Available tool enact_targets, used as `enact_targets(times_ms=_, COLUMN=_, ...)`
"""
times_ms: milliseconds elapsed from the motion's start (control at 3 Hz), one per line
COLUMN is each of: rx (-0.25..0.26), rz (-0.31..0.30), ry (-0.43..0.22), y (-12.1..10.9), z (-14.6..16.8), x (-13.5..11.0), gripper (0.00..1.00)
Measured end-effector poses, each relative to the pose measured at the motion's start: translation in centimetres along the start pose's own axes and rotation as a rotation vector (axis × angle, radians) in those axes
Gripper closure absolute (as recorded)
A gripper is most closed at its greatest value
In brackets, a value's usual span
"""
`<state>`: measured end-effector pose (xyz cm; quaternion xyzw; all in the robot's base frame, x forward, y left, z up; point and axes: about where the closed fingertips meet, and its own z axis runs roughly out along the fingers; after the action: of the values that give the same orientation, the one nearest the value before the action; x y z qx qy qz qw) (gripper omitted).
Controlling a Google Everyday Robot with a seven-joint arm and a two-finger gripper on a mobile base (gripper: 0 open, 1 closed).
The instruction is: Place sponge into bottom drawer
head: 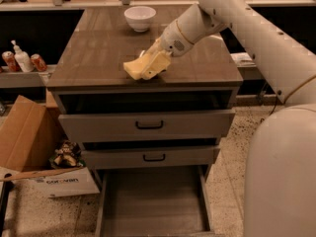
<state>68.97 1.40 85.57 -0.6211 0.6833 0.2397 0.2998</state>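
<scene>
The pale yellow sponge point(134, 69) lies tilted at the front middle of the cabinet top point(98, 53). My cream gripper point(153, 64) comes down from the upper right and is closed on the sponge's right end, near the front edge. The bottom drawer point(153, 201) is pulled far out below, grey-brown with a bare flat floor. It lies directly under and in front of the sponge.
A white bowl point(140, 18) stands at the back of the cabinet top. Two black-handled drawers, the top drawer point(148, 125) and the middle drawer point(154, 157), are slightly open. A cardboard box point(34, 152) sits on the floor at left. Bottles and cans point(20, 59) stand on a left shelf.
</scene>
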Motion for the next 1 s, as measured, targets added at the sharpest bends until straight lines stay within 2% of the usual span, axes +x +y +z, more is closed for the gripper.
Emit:
enact_targets(times_ms=333, rx=0.014, rz=0.044, ry=0.003, y=4.6, z=-3.4, x=0.2, gripper=1.0)
enact_targets(times_ms=667, rx=-0.025, rz=0.113, ry=0.019, y=8.2, z=-3.3, x=2.0, gripper=1.0)
enact_targets(times_ms=1000, rx=-0.025, rz=0.113, ry=0.019, y=8.2, z=-3.3, x=2.0, gripper=1.0)
